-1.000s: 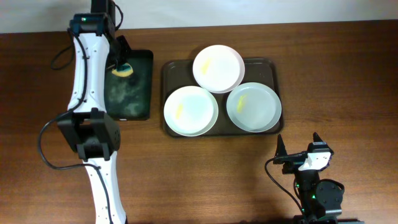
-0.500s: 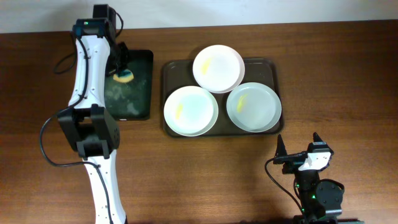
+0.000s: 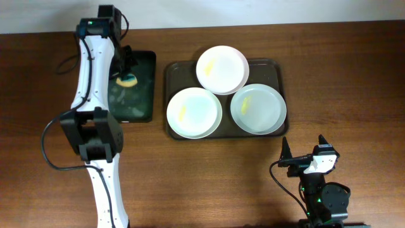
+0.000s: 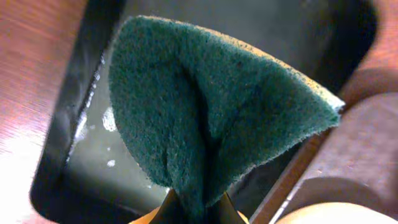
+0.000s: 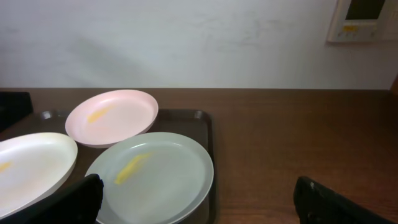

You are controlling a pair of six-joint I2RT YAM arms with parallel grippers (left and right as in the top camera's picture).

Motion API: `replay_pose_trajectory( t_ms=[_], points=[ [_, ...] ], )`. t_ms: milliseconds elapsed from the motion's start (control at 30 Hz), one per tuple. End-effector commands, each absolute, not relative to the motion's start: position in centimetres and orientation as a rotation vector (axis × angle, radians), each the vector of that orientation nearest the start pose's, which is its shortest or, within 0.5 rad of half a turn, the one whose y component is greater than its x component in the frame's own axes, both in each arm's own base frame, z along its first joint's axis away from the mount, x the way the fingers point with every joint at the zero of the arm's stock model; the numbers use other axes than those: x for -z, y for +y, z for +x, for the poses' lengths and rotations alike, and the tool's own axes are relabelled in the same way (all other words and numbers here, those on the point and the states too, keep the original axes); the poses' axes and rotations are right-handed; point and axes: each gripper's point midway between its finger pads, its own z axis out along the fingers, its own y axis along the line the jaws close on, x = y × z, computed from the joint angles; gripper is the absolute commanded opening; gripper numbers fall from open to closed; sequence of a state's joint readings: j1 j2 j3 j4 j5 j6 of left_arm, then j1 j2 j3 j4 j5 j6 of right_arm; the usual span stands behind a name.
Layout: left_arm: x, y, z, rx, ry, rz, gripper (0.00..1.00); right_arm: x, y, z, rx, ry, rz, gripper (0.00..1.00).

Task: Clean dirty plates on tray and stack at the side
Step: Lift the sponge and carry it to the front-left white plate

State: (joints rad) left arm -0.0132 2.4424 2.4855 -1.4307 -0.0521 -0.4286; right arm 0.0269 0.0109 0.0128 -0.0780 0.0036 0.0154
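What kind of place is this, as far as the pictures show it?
Probably a robotics lab or office room, not a real kitchen: a wooden table against a bare white wall with a control panel, and dirty plates staged on a tray.

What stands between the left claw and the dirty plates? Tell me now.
Nothing visible. The left claw, shut on the sponge over the black tray, has only a bare strip of table and the brown tray's low rim between it and the nearest plate.
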Motion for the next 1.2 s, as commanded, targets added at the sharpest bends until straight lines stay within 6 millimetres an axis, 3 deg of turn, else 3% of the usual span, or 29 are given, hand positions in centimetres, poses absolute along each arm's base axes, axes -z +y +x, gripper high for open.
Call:
replay_pose_trajectory(
  t_ms=[0, 67, 133, 300, 400, 467, 600, 667, 800, 900, 1000, 1067, 1167],
  points=[
    [-9.2, -1.0, 51.3, -0.088, 2.9, -0.535, 0.0, -15.5, 0.6, 24.6, -0.029, 1.653, -0.002, 0.98],
    [-7.7, -1.1, 51.1, -0.114, 2.929, -0.532, 0.0, -15.5, 0.6, 24.6, -0.029, 1.653, -0.002, 0.98],
    [-8.0, -1.0, 51.3, -0.109, 2.919, -0.531, 0.0, -15.5, 0.6, 24.6, -0.029, 1.653, -0.002, 0.98],
    [-15.0, -0.5, 51.4, -0.07, 2.801, -0.534, 0.0, -15.5, 0.6, 24.6, -0.029, 1.653, -0.002, 0.98],
    [-16.5, 0.1, 51.2, -0.124, 2.762, -0.535, 0.0, -15.5, 0.6, 24.6, -0.029, 1.653, -0.002, 0.98],
    [-15.2, 1.0, 51.2, -0.216, 2.766, -0.561, 0.0, -15.5, 0.6, 24.6, -0.029, 1.653, -0.002, 0.98],
    [-8.2, 1.2, 50.0, -0.296, 2.905, -0.579, 0.0, -15.5, 0.6, 24.6, -0.029, 1.653, -0.002, 0.98],
    [-7.2, 1.3, 49.3, -0.317, 2.946, -0.579, 0.0, -15.5, 0.6, 24.6, -0.029, 1.653, -0.002, 0.98],
    [-11.8, 1.1, 49.2, -0.283, 2.881, -0.575, 0.0, -15.5, 0.6, 24.6, -0.029, 1.653, -0.002, 0.98],
    [-19.1, 0.2, 48.4, -0.211, 2.764, -0.549, 0.0, -15.5, 0.6, 24.6, -0.029, 1.653, -0.002, 0.98],
    [-24.1, -1.0, 47.1, -0.159, 2.675, -0.507, 0.0, -15.5, 0.6, 24.6, -0.029, 1.653, -0.002, 0.98],
    [-25.7, -2.8, 45.7, -0.095, 2.683, -0.455, 0.0, -15.5, 0.6, 24.6, -0.029, 1.653, -0.002, 0.98],
    [-25.4, -7.2, 42.9, 0.058, 2.811, -0.332, 0.0, -15.5, 0.6, 24.6, -0.029, 1.653, -0.002, 0.98]
  ],
)
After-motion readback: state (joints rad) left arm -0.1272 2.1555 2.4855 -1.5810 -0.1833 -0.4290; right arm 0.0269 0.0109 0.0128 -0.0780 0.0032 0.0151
